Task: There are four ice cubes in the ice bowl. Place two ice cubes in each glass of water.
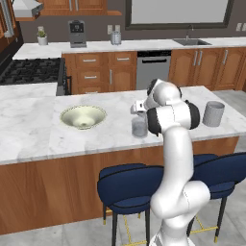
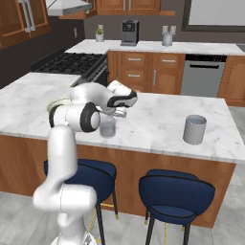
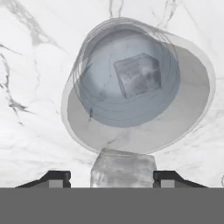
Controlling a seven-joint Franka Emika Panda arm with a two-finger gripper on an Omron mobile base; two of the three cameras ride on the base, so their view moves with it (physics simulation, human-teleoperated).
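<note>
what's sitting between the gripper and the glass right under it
In the hand view, one ice cube sits between the fingertips of the gripper, just above the near glass of water. A second cube already lies inside that glass.

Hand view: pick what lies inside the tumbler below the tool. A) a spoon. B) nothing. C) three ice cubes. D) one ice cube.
D: one ice cube lies inside the tumbler, while a second cube sits between the fingertips of the tool, above the rim.
</note>
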